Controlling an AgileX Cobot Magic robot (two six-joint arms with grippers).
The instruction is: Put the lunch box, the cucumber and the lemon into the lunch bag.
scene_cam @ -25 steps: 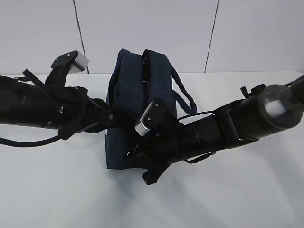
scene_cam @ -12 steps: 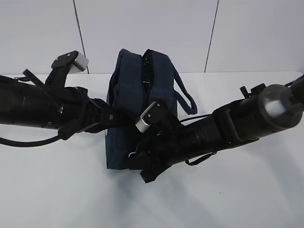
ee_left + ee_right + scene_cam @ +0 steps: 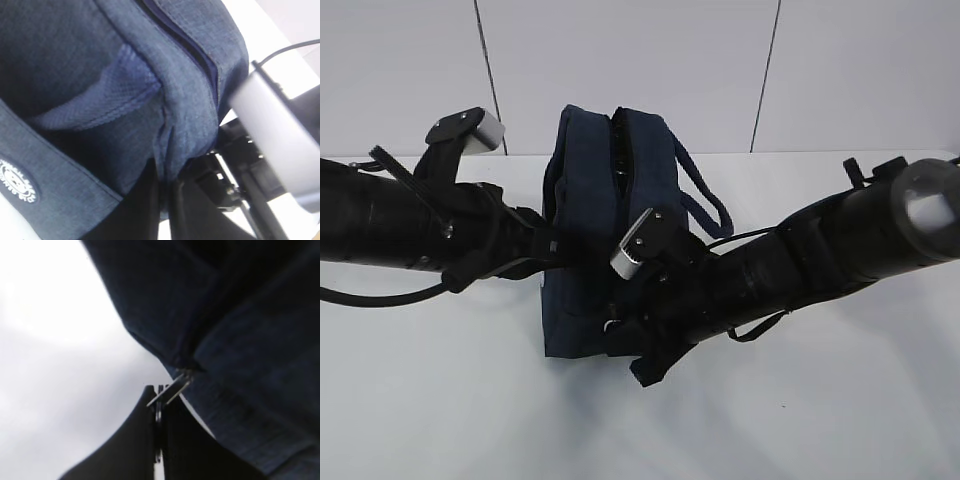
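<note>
Right gripper (image 3: 159, 407): jaws pressed together on the silver zipper pull (image 3: 172, 387) at the near end of the lunch bag's zipper; in the exterior view its arm reaches in from the right and crosses in front of the bag.
Left gripper (image 3: 165, 192): jaws nearly together, pinching a fold of the bag's navy fabric at the near corner, just below the zipper line; its arm comes in from the left.
Lunch bag (image 3: 590, 190): stands upright on the white table (image 3: 440, 400), between the two arms; a strap handle hangs on its right side; the white round emblem (image 3: 15, 180) shows low on the side seen by the left wrist view.
Zipper (image 3: 175, 37): runs along the top of the bag; how much of it is open cannot be told.
Lunch box, cucumber, lemon: none visible in any view; whether they are inside the bag cannot be told.
Progress: judging by the two grips, the zipper is being worked, one side steadying the bag, the other pulling; whether this opens the bag for loading or shuts it after loading cannot be told.
</note>
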